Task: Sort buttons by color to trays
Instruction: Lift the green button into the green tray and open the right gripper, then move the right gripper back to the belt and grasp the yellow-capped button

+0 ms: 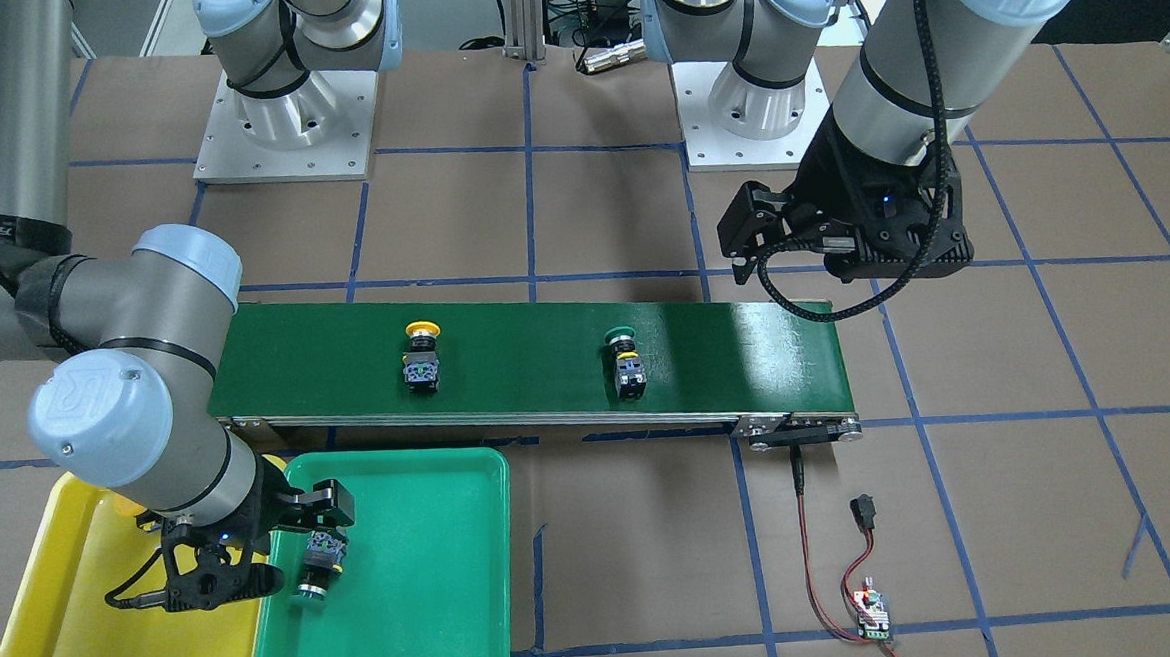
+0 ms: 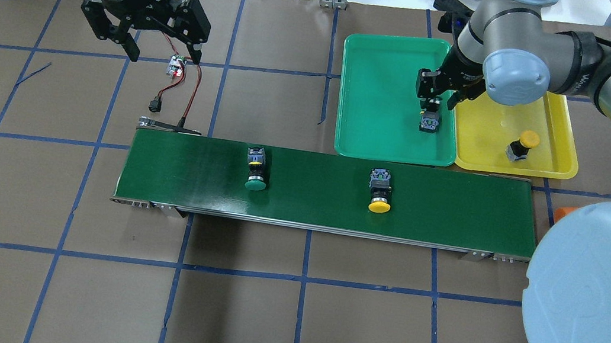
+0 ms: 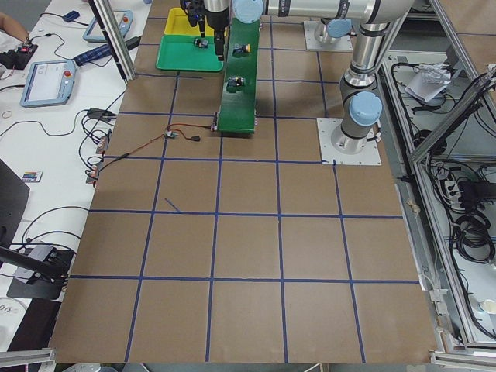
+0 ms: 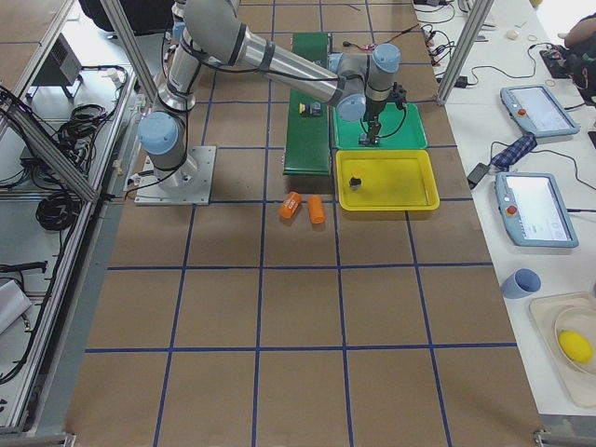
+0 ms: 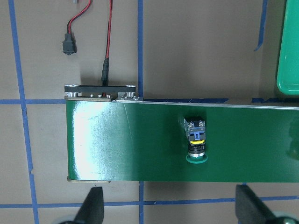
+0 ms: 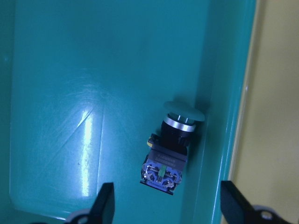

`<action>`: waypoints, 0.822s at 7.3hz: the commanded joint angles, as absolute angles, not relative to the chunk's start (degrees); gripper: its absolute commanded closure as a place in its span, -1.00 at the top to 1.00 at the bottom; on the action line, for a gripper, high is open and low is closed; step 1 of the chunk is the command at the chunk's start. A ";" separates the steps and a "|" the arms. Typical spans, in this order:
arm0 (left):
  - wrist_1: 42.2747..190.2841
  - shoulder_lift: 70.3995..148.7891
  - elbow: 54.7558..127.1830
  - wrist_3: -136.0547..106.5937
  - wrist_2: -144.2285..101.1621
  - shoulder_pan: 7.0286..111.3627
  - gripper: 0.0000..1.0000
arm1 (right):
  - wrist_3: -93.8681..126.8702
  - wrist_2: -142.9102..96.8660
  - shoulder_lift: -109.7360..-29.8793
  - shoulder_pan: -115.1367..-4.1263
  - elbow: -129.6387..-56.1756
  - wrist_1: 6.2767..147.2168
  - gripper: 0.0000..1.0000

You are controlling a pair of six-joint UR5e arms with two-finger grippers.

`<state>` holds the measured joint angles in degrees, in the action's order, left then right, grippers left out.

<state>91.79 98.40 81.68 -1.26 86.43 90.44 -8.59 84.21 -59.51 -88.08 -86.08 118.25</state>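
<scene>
Sorting so far: green button [image 2: 429, 121] lying in green tray [image 2: 377, 86], yellow button [image 2: 520, 145] in yellow tray [image 2: 551, 122].
Right gripper [image 2: 438, 101]: fingers apart above green button, likely a colour-matched drop-off.
Left gripper [image 2: 165, 56]: apart, empty, high above belt, near its end.
Belt [image 2: 314, 196]: second green button [image 2: 256, 172], second yellow button [image 2: 380, 191], unsorted.

I worked in a robotics lab. My table [image 3: 248, 248] was papered brown and gridded in blue tape [image 3: 310, 280], and my arm bases [image 1: 273, 105] were bolted to metal plates [image 1: 226, 167]. Beyond my right gripper [image 2: 440, 98] a white bench [image 4: 559, 279] carried teach pendants [image 4: 537, 108], among aluminium posts [image 4: 461, 51]. Cable bundles [image 4: 51, 116] lay behind my bases.
</scene>
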 commanded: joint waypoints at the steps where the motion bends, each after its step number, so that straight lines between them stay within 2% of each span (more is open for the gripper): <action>1: 91.58 98.79 81.74 -1.41 86.40 90.44 1.00 | -9.23 84.64 -63.69 -87.98 -88.49 114.90 1.00; 4: 90.27 97.65 81.83 -1.58 86.40 90.44 1.00 | -12.63 88.42 -76.25 -87.37 -102.95 112.31 1.00; 6: 90.18 97.82 82.18 -1.67 86.31 90.44 1.00 | -11.96 87.98 -80.32 -87.63 -107.48 112.32 1.00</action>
